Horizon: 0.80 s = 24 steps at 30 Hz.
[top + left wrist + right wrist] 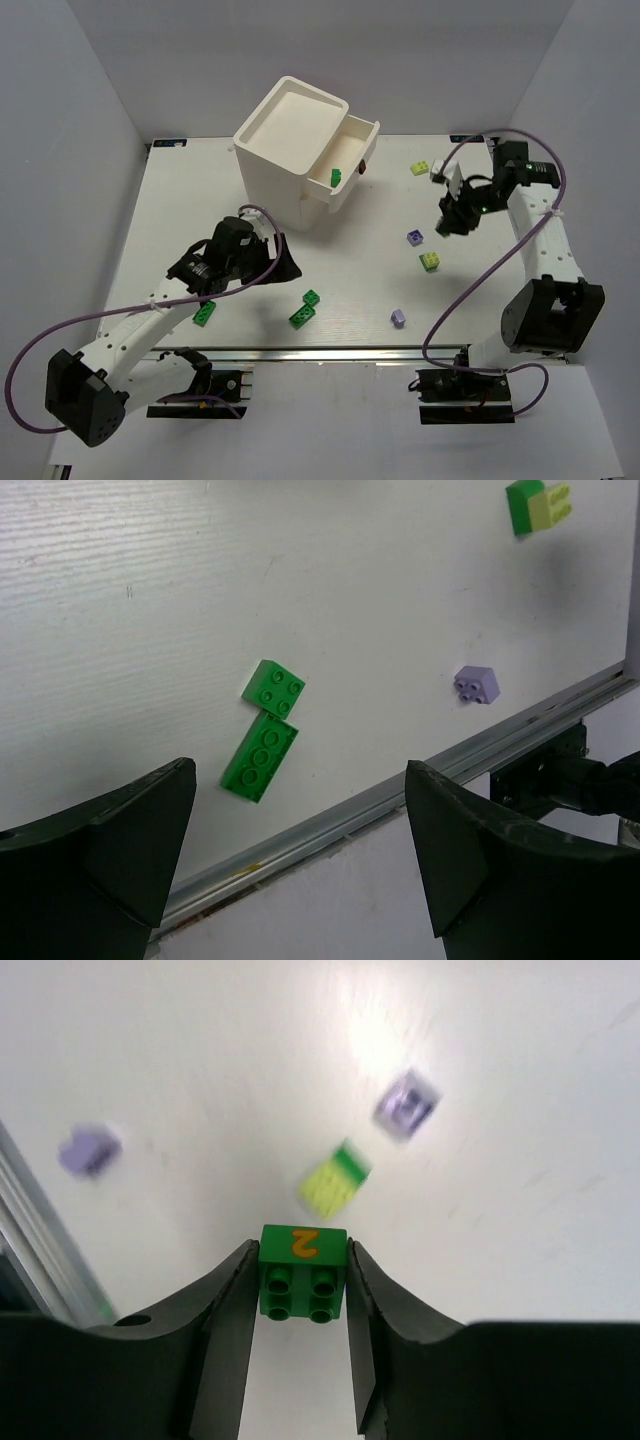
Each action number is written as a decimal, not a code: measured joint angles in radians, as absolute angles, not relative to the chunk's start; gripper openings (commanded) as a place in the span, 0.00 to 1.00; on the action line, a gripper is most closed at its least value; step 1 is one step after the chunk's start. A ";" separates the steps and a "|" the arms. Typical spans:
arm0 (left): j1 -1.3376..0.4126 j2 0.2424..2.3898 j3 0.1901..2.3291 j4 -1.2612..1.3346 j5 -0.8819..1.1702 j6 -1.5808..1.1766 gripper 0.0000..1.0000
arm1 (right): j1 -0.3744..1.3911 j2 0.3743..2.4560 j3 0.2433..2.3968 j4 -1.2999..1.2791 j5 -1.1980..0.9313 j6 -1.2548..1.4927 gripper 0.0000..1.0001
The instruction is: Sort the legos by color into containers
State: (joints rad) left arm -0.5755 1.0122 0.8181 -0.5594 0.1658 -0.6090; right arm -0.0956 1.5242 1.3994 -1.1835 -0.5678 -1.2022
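Observation:
My right gripper (300,1260) is shut on a dark green lego (303,1270) marked with an orange 2, held above the table at the right (450,222). Below it lie a blurred yellow-green lego (335,1180) and two purple legos (407,1107) (90,1150). My left gripper (300,775) is open and empty, near the table's front edge (283,262). Ahead of it lie two touching dark green legos (273,688) (259,757) and a purple lego (476,684). The white cabinet (290,140) stands at the back with its top drawer (356,132) pulled open; a green lego (337,177) is in it.
Another green lego (205,313) lies by the left arm. A yellow-green lego (421,168) lies at the back right. A metal rail (400,790) runs along the table's front edge. White walls enclose the table.

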 measured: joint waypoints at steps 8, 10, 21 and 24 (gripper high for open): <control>-0.579 1.092 0.799 -0.534 0.200 -0.592 0.96 | 0.155 1.516 1.546 -0.770 -0.740 -0.742 0.00; -0.579 1.107 0.797 -0.523 0.205 -0.588 0.96 | 0.222 1.583 1.610 -0.659 -0.721 -0.591 0.00; -0.603 1.135 0.776 -0.517 0.197 -0.586 0.96 | 0.390 1.950 1.971 -0.297 -0.583 -0.117 0.10; -0.614 1.135 0.771 -0.522 0.186 -0.591 0.96 | 0.406 1.965 1.967 -0.281 -0.555 -0.082 0.34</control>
State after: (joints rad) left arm -0.6144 1.1347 0.7708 -0.5217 0.1856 -0.5915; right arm 0.4065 1.9648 1.9675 -0.2810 -0.5549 -0.0822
